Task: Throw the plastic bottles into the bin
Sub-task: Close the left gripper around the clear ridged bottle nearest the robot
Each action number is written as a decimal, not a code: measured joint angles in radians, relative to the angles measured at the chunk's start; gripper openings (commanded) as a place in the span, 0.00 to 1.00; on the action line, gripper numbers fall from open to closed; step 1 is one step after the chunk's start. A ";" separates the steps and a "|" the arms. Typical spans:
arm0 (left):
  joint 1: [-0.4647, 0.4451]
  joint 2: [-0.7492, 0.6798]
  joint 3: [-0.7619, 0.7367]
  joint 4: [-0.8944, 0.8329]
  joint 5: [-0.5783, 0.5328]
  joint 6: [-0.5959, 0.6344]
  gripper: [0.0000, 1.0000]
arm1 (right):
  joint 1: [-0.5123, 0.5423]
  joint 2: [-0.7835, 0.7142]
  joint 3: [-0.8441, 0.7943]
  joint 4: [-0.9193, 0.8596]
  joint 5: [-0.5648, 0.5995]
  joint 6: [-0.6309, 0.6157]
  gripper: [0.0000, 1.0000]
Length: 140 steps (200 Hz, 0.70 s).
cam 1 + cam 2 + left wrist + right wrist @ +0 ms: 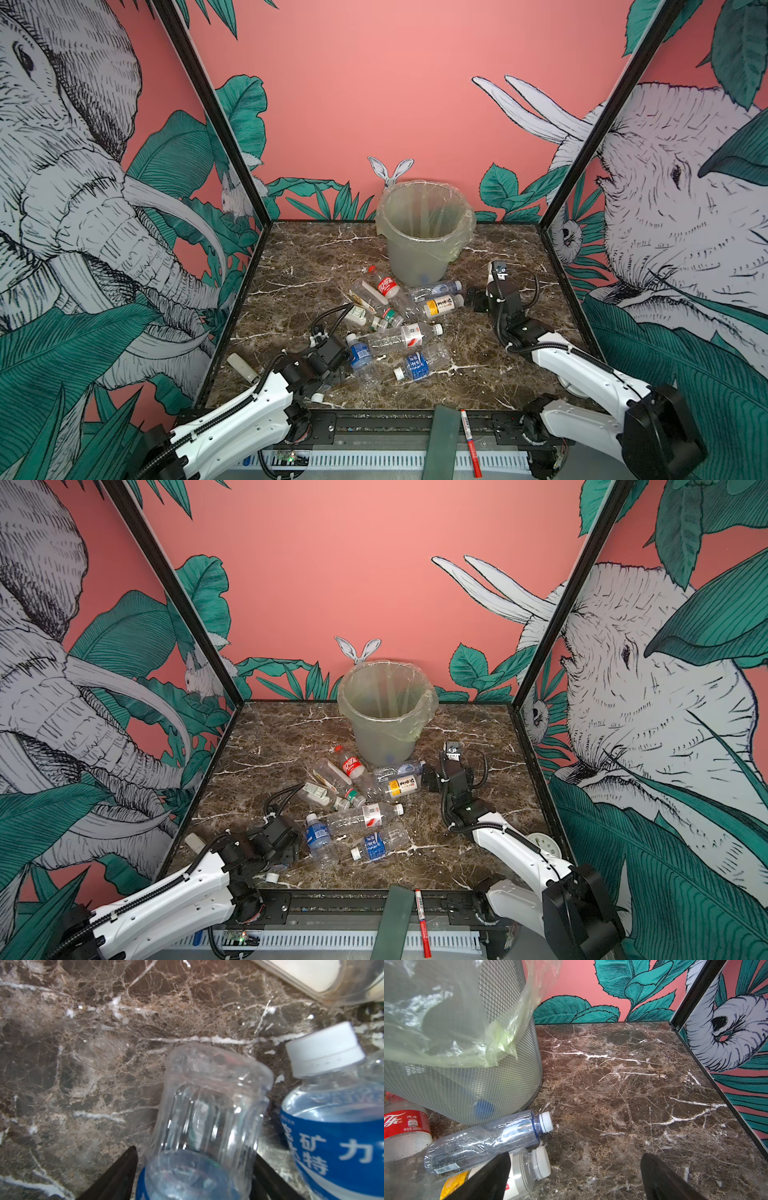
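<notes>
Left gripper (195,1153) fingers flanking a blue-labelled bottle (207,1105), grip unclear, right gripper (575,1156) fingers spread wide near the bin (467,1088)

A robot lab booth: jungle-mural panels (415,83) enclose a marble tabletop (299,266).

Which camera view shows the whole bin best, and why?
The top views: both show the bin whole, rim to base, with its mouth visible. The right wrist view catches only part of its wall and liner bag; the left wrist view misses it.
</notes>
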 measured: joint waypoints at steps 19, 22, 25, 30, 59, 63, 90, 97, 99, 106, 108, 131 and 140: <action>0.000 0.000 0.000 0.008 0.001 0.000 0.75 | 0.000 0.006 0.000 0.000 0.000 0.000 1.00; 0.000 0.000 0.000 0.009 0.001 0.000 0.75 | 0.000 0.007 0.000 0.000 0.000 0.000 0.99; 0.000 0.000 0.000 0.010 0.001 0.000 0.74 | 0.000 0.007 0.000 -0.001 0.000 0.000 0.99; 0.000 0.000 0.000 0.012 0.001 0.000 0.73 | 0.000 0.008 0.000 -0.002 0.000 0.000 0.99; 0.000 0.000 0.000 0.020 0.003 0.000 0.70 | 0.000 0.008 0.000 -0.002 0.000 0.000 0.99; 0.000 0.000 0.000 0.022 0.003 0.000 0.70 | 0.000 0.008 0.000 -0.002 0.000 0.000 0.99; 0.000 0.000 -0.003 0.036 0.005 0.000 0.70 | 0.000 0.014 0.000 -0.002 -0.001 0.000 1.00; 0.000 0.000 -0.003 0.038 0.005 0.001 0.70 | 0.000 0.018 0.000 -0.002 -0.001 0.000 1.00; 0.000 0.000 -0.003 0.039 0.005 0.001 0.70 | 0.000 0.019 0.000 -0.002 -0.001 0.000 1.00; 0.000 0.000 -0.004 0.041 0.005 0.001 0.70 | 0.000 0.022 0.000 -0.002 -0.001 0.000 0.99; 0.000 0.000 -0.004 0.042 0.005 0.001 0.70 | 0.000 0.022 0.000 -0.002 -0.001 0.000 0.99; 0.000 0.004 -0.004 0.050 0.006 0.002 0.69 | 0.000 0.024 0.000 -0.002 -0.002 0.000 0.99; 0.000 0.005 -0.004 0.054 0.007 0.003 0.68 | 0.000 0.024 0.000 -0.002 -0.003 0.000 0.98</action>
